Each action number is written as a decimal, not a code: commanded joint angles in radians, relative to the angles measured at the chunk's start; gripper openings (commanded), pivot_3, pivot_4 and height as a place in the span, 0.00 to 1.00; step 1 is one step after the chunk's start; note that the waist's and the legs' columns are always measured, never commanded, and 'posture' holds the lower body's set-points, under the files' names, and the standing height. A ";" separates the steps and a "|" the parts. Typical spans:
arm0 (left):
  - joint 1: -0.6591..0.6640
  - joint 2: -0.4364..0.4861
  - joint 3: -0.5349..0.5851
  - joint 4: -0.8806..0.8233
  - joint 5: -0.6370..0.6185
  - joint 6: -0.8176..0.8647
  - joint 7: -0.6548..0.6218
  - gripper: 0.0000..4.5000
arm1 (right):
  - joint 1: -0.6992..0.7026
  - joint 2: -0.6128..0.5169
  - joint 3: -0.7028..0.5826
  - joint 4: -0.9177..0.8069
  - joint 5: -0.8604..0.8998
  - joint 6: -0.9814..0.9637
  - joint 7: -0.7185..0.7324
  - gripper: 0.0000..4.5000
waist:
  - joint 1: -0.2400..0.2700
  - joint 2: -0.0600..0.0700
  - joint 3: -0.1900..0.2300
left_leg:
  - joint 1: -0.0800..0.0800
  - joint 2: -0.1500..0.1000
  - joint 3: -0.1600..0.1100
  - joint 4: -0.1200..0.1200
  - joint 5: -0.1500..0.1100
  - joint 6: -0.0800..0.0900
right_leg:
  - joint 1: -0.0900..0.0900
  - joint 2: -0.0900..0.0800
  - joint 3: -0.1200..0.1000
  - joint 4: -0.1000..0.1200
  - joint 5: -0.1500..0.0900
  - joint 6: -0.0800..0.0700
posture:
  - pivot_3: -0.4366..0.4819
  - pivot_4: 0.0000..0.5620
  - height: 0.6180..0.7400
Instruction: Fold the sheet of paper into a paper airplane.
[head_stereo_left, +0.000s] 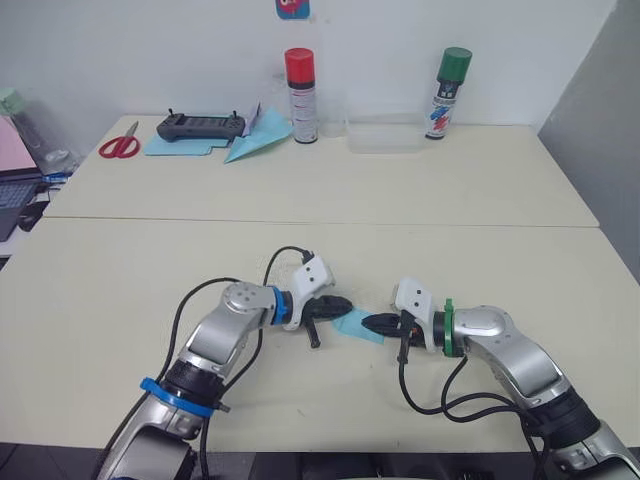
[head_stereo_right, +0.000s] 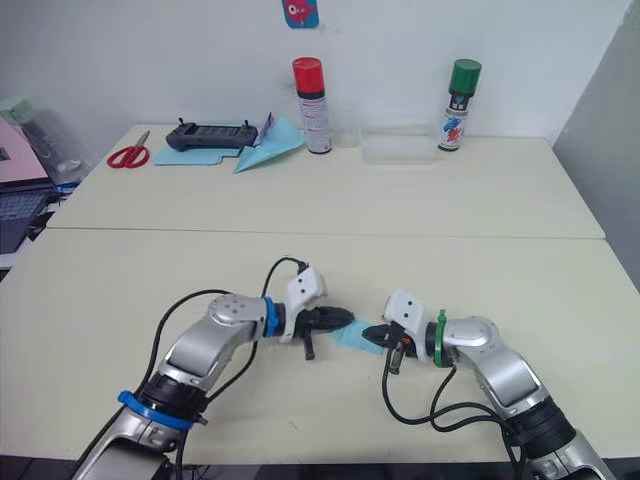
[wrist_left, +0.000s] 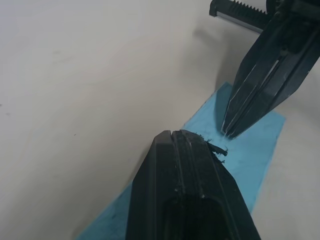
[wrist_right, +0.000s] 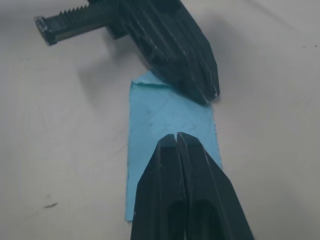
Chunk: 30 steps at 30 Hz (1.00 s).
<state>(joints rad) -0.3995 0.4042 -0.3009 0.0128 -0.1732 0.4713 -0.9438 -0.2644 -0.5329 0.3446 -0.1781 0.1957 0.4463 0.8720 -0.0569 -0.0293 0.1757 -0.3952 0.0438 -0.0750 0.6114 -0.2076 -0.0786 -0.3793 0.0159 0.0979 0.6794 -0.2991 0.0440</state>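
Note:
The sheet of paper (head_stereo_left: 355, 323) lies flat on the table as a narrow, light blue folded strip, between my two grippers. My left gripper (head_stereo_left: 340, 305) is shut, its tip resting on the strip's left part. My right gripper (head_stereo_left: 372, 324) is also shut and presses its tip on the strip from the right. In the left wrist view the paper (wrist_left: 252, 150) runs under my left gripper (wrist_left: 187, 136), with the right gripper (wrist_left: 230, 131) tip close opposite. In the right wrist view the strip (wrist_right: 165, 112) shows a torn-looking far corner. The paper airplane is at the table's far edge.
Along the table's far edge stand red scissors (head_stereo_left: 120, 146), a black controller (head_stereo_left: 200, 126), a teal paper dart (head_stereo_left: 258, 138) on flat blue sheets, a red-capped spray can (head_stereo_left: 301, 96), a clear tray (head_stereo_left: 385, 135) and a green-capped can (head_stereo_left: 449, 93). A laptop (head_stereo_left: 12, 195) sits far left.

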 joint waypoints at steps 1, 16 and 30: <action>0.009 -0.031 -0.005 0.033 0.022 -0.005 0.057 0.00 | 0.005 -0.012 0.002 0.019 -0.030 0.013 -0.008 0.00 | 0.000 0.000 0.000 | 0.000 0.000 0.000 0.000 0.000 0.000 | 0.000 0.000 0.000 0.000 0.000 0.000 | 0.48 0.27 1.00; 0.061 0.134 0.121 0.188 0.031 -0.026 0.107 0.00 | 0.020 -0.019 -0.006 0.006 -0.038 0.024 -0.009 0.00 | -0.028 0.000 -0.001 | 0.010 0.001 0.000 -0.002 0.000 0.000 | 0.006 0.000 0.000 0.000 -0.001 -0.001 | 0.48 0.27 1.00; 0.129 0.234 0.381 -0.151 -0.209 -0.003 0.037 0.23 | 0.014 -0.064 -0.224 -0.243 0.275 0.066 0.129 0.37 | -0.021 0.000 0.006 | -0.008 0.001 0.000 -0.002 0.000 -0.001 | -0.010 0.000 -0.001 0.001 0.000 0.000 | 0.48 0.27 1.00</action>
<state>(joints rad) -0.2900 0.6186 0.0491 -0.0559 -0.3383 0.4666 -0.8759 -0.2499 -0.5813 0.1625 -0.3560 0.4161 0.5020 0.9686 -0.0779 -0.0292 0.1813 -0.4035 0.0449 -0.0748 0.6096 -0.2080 -0.0794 -0.3887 0.0154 0.0972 0.6793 -0.2990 0.0446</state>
